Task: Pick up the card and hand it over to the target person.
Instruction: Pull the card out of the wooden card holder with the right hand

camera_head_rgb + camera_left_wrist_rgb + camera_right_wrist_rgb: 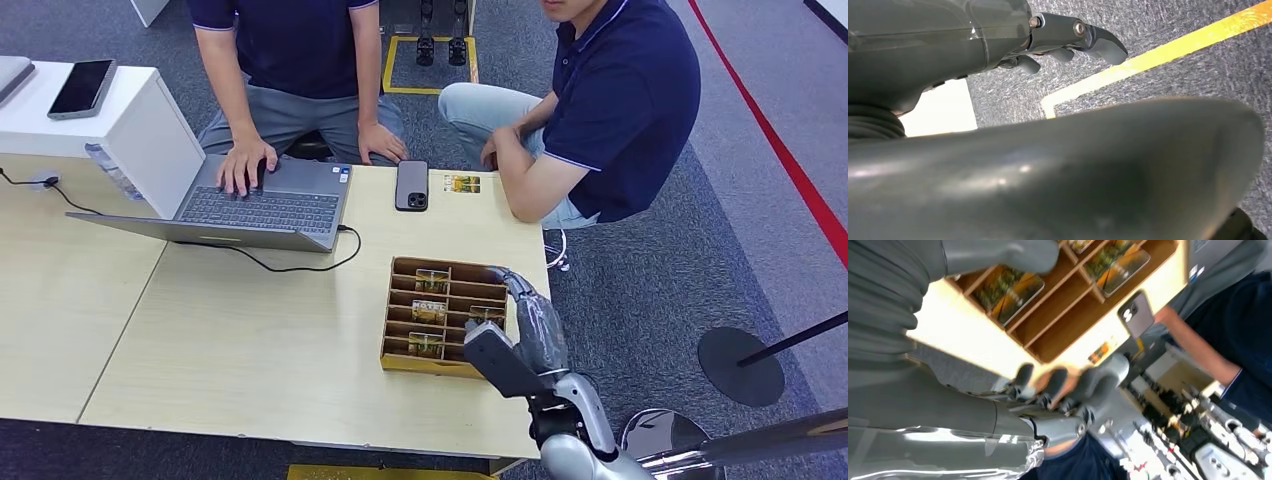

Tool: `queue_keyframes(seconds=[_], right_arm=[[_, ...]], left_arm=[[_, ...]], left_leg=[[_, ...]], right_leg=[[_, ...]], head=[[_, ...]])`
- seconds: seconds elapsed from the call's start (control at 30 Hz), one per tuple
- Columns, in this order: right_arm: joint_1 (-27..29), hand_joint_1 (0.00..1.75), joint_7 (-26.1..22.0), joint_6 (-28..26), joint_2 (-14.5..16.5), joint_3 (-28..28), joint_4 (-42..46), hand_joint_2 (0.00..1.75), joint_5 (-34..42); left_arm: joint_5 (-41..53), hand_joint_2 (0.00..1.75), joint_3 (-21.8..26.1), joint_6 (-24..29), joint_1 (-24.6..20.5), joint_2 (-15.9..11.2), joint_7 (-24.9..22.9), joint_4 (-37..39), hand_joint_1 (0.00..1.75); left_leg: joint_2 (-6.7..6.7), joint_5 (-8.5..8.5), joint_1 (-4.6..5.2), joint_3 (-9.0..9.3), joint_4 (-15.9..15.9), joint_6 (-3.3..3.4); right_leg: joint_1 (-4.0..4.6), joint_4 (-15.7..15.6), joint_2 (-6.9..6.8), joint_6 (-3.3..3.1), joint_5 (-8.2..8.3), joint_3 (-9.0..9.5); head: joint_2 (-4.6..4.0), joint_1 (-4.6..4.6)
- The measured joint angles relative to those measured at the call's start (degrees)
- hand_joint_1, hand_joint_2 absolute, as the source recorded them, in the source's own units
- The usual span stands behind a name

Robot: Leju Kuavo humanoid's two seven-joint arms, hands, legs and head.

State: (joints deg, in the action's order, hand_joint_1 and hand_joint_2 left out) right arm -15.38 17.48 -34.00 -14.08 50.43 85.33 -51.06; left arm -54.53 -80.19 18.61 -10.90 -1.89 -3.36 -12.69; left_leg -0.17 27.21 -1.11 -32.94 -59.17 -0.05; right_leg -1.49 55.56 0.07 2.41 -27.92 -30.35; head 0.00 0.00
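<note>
A wooden divided card box sits near the table's right front edge. Several green-and-yellow cards lie in its slots, among them one at the back and another on the right side. One more card lies flat on the table in front of the person on the right. My right hand hovers over the box's right edge, fingers stretched out, thumb apart, holding nothing. The right wrist view shows its fingers beyond the box and a card. My left hand hangs over the carpet, holding nothing.
A dark phone lies beside the loose card. An open laptop with a black cable stands at the back left, a second person's hand on it. A white cabinet carries another phone. Yellow floor tape crosses the carpet.
</note>
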Motion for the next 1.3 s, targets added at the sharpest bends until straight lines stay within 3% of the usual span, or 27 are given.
queue_keyframes(seconds=[0.13,0.33,0.5,0.63,0.67,0.8,0.93,1.17,1.3], right_arm=[[-1.0,0.00,3.0,0.2,1.2,1.7,-3.9,1.75,-7.9],[-3.8,0.00,5.1,1.4,2.3,2.3,-9.6,1.75,-12.0],[-4.0,0.00,5.8,-0.5,1.3,0.7,-10.2,1.75,-11.1],[-4.1,0.02,8.1,1.8,0.0,0.6,-8.3,1.75,-14.6],[-4.2,0.07,8.5,2.7,-0.1,0.7,-8.1,1.75,-15.1],[-4.6,1.16,9.7,5.0,0.7,0.7,-9.3,1.75,-14.6],[-5.0,1.36,10.1,3.8,1.6,0.4,-11.8,1.75,-13.9],[-4.3,1.32,10.8,1.5,-0.1,-1.4,-10.6,1.75,-13.0],[-3.5,1.05,10.9,1.2,-0.8,-1.9,-9.7,1.75,-12.3]], left_arm=[[0.7,0.00,-0.5,-0.1,-0.4,0.2,-0.6,-0.1,0.00],[2.5,0.00,-2.5,-0.9,-1.0,0.5,-2.0,-0.1,0.00],[3.0,0.00,-2.7,-0.8,-1.3,0.5,-2.0,-0.1,0.00],[3.8,0.00,-3.4,-1.0,-1.2,0.4,-2.6,-0.1,0.00],[4.0,0.00,-3.5,-1.0,-1.3,0.3,-2.8,-0.1,0.00],[4.6,0.00,-3.8,-1.0,-1.7,0.4,-2.8,-0.2,0.00],[5.2,0.00,-4.3,-1.2,-1.9,0.5,-3.0,-0.2,0.00],[5.5,0.00,-4.5,-1.1,-1.3,0.2,-3.4,-0.3,0.00],[5.5,0.00,-4.4,-1.1,-1.2,0.2,-3.2,-0.3,0.00]], left_leg=[[-0.05,0.02,-0.01,-0.07,-0.1,-0.04],[-0.05,0.02,-0.01,-0.05,0.0,-0.03],[-0.03,0.01,-0.01,-0.01,0.0,-0.02],[-0.01,0.00,0.00,0.01,0.0,-0.01],[-0.01,-0.01,0.00,0.02,0.0,0.00],[0.00,-0.01,0.00,0.04,0.0,0.00],[-0.01,0.00,-0.01,0.01,0.0,-0.01],[-0.04,0.03,-0.02,-0.08,-0.1,-0.03],[-0.05,0.03,-0.02,-0.07,-0.1,-0.03]], right_leg=[[-0.01,0.0,-0.04,0.08,-0.04,-0.05],[-0.01,0.0,-0.03,0.06,-0.03,-0.04],[0.00,0.0,-0.02,0.02,-0.01,0.00],[0.00,0.0,-0.01,0.00,0.00,0.02],[0.01,0.0,-0.01,-0.01,0.00,0.02],[0.01,0.0,-0.01,-0.03,0.01,0.03],[0.01,0.0,-0.01,-0.01,0.00,0.01],[0.01,0.1,-0.03,0.06,-0.04,-0.06],[0.01,0.0,-0.04,0.06,-0.04,-0.04]], head=[[0.00,0.00],[0.00,0.00],[0.00,0.00],[0.00,0.00],[0.00,0.00],[0.00,0.00],[0.00,0.00],[0.00,0.00],[0.00,0.00]])
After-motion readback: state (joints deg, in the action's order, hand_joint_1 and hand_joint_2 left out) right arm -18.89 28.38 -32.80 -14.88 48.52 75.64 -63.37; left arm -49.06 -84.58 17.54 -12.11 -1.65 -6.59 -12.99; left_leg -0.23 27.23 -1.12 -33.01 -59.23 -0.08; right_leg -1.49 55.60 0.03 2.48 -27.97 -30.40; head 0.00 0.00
